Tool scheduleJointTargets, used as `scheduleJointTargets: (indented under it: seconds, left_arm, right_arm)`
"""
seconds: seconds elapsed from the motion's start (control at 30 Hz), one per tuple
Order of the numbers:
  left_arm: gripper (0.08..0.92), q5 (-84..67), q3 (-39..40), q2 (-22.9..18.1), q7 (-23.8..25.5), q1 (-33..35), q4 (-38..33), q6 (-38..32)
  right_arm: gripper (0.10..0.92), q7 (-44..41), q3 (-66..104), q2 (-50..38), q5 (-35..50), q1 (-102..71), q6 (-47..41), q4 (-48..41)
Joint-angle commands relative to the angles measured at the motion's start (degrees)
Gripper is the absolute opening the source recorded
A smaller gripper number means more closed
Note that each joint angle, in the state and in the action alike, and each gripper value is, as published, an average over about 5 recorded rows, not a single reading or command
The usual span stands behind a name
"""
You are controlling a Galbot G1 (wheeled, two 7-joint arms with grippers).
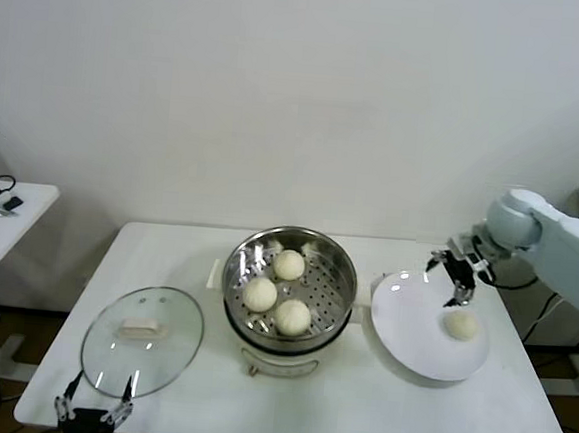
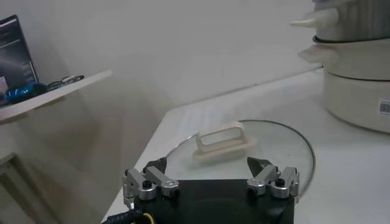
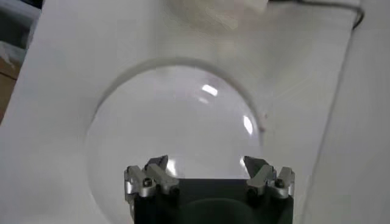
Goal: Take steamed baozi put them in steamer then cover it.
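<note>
- A white table [image 1: 355,402] is seen across the lower half of the head view, and everything of the task is carried on it.
- The steamer [image 1: 289,282], a shiny steel basket on a white pot base, is placed at the centre of the frame; its white base is also seen at the upper right of the left wrist view [image 2: 359,79].
- A flat white plate [image 1: 411,331] is set just right of the steamer, apart from it.
- The cover [image 1: 142,340], a clear glass lid with a white handle at its centre, is laid flat on the table at the lower left, beside the steamer and not on it.
- The right hand [image 1: 457,280] is held over the far edge of the plate at the right of the frame; its fingers are spread wide and nothing is gripped. In the right wrist view the plate [image 3: 177,115] is seen beyond the parted fingers.
- The left hand [image 1: 92,412] is found at the bottom left edge, just beside the near rim of the cover; its fingers are spread wide and empty.
- Three steamed baozi [image 1: 288,265] are seen inside the steamer basket, grouped near its middle.
- One more bun [image 1: 461,325] is left on the right part of the plate, just below the right hand and not touched by it.
</note>
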Motion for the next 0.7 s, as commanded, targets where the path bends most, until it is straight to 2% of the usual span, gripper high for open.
scheduleJointTargets:
  seconds: [0.03, 0.33, 0.7]
  left_arm:
    - [0.823, 0.2, -0.1, -0.2, 0.0, 0.0, 0.0, 0.2]
    - [0.823, 1.0, 0.1, -0.9, 0.0, -0.4, 0.4, 0.6]
    - [0.823, 1.1, -0.1, -1.1, 0.1, -0.4, 0.8, 0.6]
  right_arm:
    - [0.823, -1.4, 14.5, 1.0, -11.0, -14.8, 4.9, -14.1]
    - [0.823, -1.0, 16.7, 7.9, -13.4, -15.1, 6.3, -20.7]
    - [0.823, -1.1, 15.3, 10.1, -13.6, -15.2, 6.1, -21.5]
